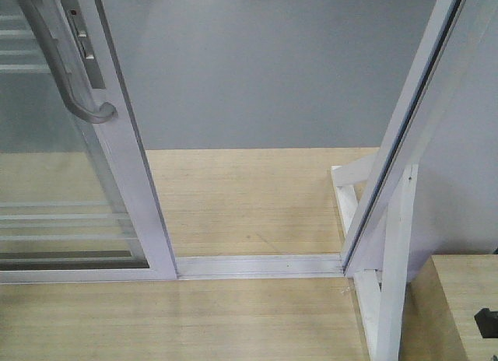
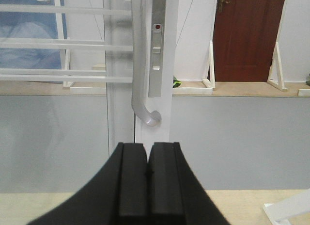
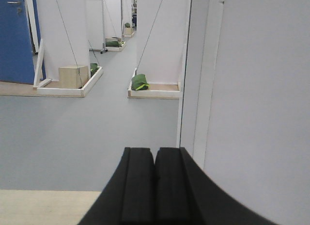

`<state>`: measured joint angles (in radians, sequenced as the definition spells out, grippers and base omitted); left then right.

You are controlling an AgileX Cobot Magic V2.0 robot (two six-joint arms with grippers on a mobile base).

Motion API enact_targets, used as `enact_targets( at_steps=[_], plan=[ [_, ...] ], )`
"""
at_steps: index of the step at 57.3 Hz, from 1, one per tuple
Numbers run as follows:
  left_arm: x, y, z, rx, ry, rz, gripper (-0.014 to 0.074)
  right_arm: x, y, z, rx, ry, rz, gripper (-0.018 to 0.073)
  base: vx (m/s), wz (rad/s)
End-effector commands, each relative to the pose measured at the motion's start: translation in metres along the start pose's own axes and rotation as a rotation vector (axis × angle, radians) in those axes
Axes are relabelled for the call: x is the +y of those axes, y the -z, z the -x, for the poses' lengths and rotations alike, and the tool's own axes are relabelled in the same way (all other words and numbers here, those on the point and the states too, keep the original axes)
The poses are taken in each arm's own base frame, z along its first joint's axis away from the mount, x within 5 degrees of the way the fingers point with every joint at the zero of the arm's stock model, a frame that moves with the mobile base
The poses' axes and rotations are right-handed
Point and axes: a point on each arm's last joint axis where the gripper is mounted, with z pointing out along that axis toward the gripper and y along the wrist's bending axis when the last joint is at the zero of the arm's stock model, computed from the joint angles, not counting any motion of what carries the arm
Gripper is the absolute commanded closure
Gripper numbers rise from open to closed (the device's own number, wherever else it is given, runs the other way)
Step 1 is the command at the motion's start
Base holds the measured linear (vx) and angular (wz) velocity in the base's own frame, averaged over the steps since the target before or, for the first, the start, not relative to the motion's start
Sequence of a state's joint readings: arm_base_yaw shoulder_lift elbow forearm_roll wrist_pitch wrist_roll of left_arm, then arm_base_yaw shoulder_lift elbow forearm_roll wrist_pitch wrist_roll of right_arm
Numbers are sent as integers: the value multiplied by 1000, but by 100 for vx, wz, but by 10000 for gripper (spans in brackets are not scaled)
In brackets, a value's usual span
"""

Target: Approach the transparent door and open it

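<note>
The transparent door (image 1: 54, 182) stands at the left of the front view, a glass panel in a white frame with thin white bars. Its curved grey handle (image 1: 74, 81) runs down the right stile. The doorway to its right stands open over a white floor track (image 1: 257, 265). In the left wrist view the handle (image 2: 139, 65) and a lock plate (image 2: 157, 50) are straight ahead, above my left gripper (image 2: 147, 147), which is shut and empty, short of the stile. My right gripper (image 3: 154, 152) is shut and empty, facing the grey floor beside a white frame post (image 3: 198, 79).
A slanted white frame post (image 1: 412, 120) and a white triangular brace (image 1: 385, 252) bound the doorway's right side. A wooden box (image 1: 459, 306) sits at the lower right. Beyond lie a grey floor (image 1: 264, 73), white partitions, a brown door (image 2: 247, 36) and a blue door (image 3: 14, 36).
</note>
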<state>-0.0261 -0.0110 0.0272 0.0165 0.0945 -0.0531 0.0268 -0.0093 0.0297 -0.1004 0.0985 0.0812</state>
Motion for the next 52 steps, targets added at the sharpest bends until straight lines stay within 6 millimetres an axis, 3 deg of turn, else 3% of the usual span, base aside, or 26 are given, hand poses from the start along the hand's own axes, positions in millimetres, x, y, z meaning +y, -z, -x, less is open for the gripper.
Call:
enact_targets(
  at_steps=[1, 52],
  plan=[
    [0, 0, -2, -63, 17, -9, 602, 0, 1, 2, -62, -15, 0, 564, 0, 0],
    [0, 0, -2, -62, 17, -9, 602, 0, 1, 1, -61, -14, 0, 564, 0, 0]
  ],
)
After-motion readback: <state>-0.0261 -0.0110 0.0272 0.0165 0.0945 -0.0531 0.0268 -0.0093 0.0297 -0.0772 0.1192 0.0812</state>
